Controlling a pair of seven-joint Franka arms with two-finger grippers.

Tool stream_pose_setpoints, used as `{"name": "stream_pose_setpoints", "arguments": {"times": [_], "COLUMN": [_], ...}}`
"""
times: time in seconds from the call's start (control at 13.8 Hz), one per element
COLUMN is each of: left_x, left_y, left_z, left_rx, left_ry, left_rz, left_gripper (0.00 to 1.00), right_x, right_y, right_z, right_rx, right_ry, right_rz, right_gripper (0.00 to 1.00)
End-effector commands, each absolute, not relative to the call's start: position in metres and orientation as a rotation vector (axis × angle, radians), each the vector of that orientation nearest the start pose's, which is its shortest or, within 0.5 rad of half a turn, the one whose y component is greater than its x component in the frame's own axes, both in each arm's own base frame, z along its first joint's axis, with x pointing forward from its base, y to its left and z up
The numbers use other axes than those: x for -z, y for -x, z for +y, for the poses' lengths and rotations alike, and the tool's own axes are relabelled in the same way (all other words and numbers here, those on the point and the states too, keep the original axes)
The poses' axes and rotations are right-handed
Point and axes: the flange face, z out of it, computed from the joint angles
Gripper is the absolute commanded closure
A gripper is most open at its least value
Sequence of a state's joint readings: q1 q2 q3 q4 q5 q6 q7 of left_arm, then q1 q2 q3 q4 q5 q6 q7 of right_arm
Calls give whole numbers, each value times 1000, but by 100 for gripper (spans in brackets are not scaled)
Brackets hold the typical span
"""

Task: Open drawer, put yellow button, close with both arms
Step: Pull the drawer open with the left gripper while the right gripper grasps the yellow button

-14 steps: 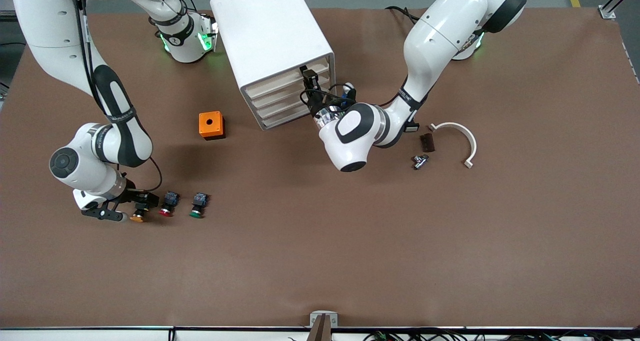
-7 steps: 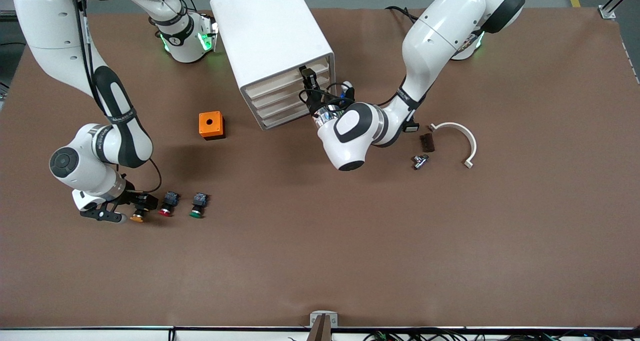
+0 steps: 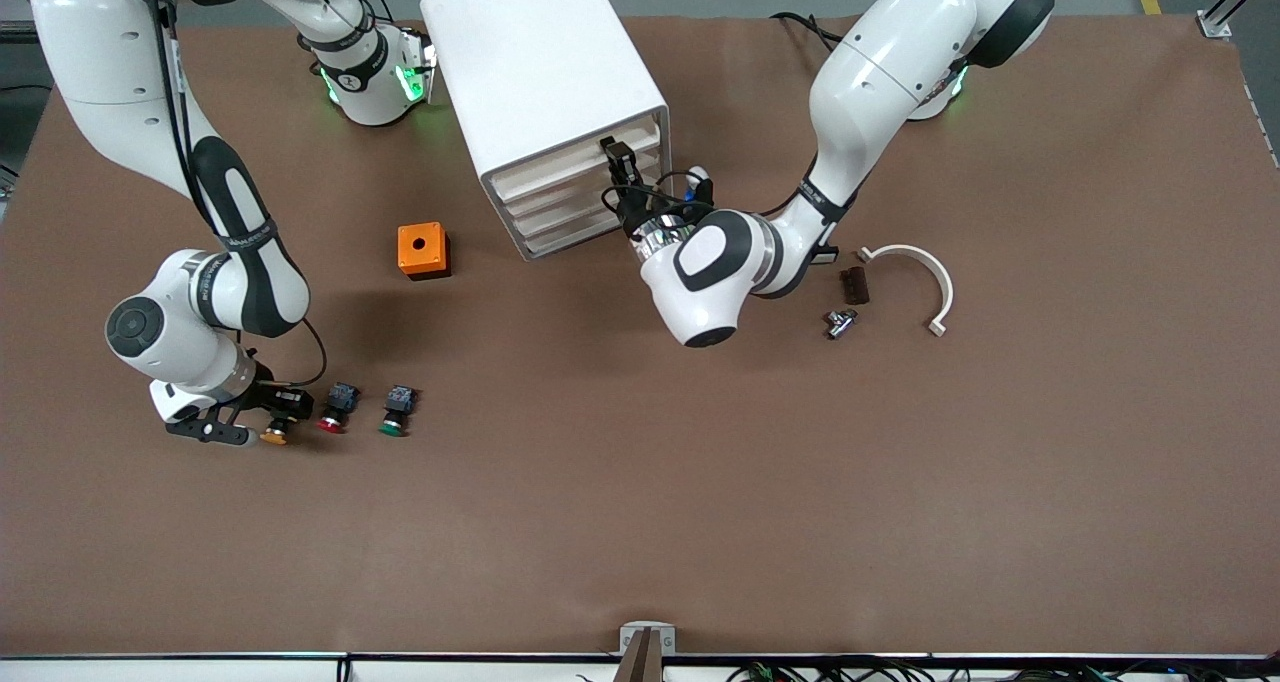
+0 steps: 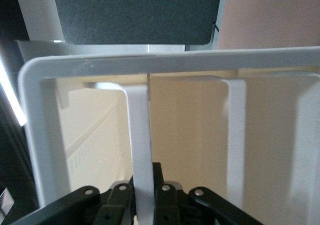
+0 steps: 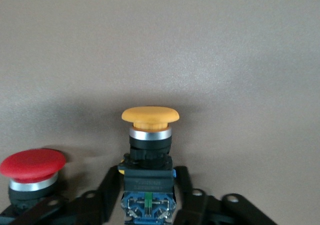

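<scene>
Yellow-capped, black-bodied push-button [image 5: 149,150] looks light, rigid; your right gripper [image 5: 148,200] straddles its blue-grey block. Your left gripper [image 4: 145,197] clamps the white top drawer's [image 4: 165,67] stiff front rim.

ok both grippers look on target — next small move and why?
Probably the left gripper should pull the drawer straight out. Its fingers pinch the drawer's front lip, and the drawer still sits flush in the cabinet. The right gripper straddles the yellow button, which needs an open drawer first.
</scene>
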State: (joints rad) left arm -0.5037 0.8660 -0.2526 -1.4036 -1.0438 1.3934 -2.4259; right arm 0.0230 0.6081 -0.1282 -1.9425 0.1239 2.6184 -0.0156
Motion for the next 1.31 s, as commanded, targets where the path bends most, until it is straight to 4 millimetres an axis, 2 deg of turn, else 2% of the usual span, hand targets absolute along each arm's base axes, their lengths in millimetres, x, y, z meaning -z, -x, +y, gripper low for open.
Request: {"name": "stream_pose_setpoints", "arguments": {"times": [0.0, 0.07, 0.15, 0.36, 0.8, 1.02, 1.09, 1.16, 1.24], "left_x": [-234, -234, -234, -229, -235, -235, -235, -236, -238], "left_y": [-468, -475, -482, -502, -530, -535, -534, -534, -536], "left_z": [-485, -478, -471, -449, -423, -416, -417, -417, -417], "left_rx": [-1519, -1527, -1536, -1541, -1579, -1589, -1593, -1610, -1646], "left_ry": [988, 981, 974, 945, 919, 914, 922, 952, 1016], "left_rz": [-1646, -1656, -1670, -1722, -1771, -1781, -1777, -1772, -1763], "left_gripper": [90, 89, 89, 88, 84, 81, 72, 58, 31], "right_x": [-171, -172, -172, -176, -213, -243, -253, -261, -271], "right_y": [-624, -624, -624, -625, -634, -631, -630, -630, -629], "right_z": [-65, -65, -65, -63, -59, -56, -54, -46, -38], "right_rx": [95, 91, 83, 78, -17, -57, -73, -84, -83], "right_ry": [3128, 3127, 3126, 3123, 3100, 3084, 3074, 3069, 3065], "right_rz": [262, 264, 267, 261, 266, 280, 320, 337, 349], "right_gripper": [87, 94, 97, 99, 100, 100, 100, 100, 100]}}
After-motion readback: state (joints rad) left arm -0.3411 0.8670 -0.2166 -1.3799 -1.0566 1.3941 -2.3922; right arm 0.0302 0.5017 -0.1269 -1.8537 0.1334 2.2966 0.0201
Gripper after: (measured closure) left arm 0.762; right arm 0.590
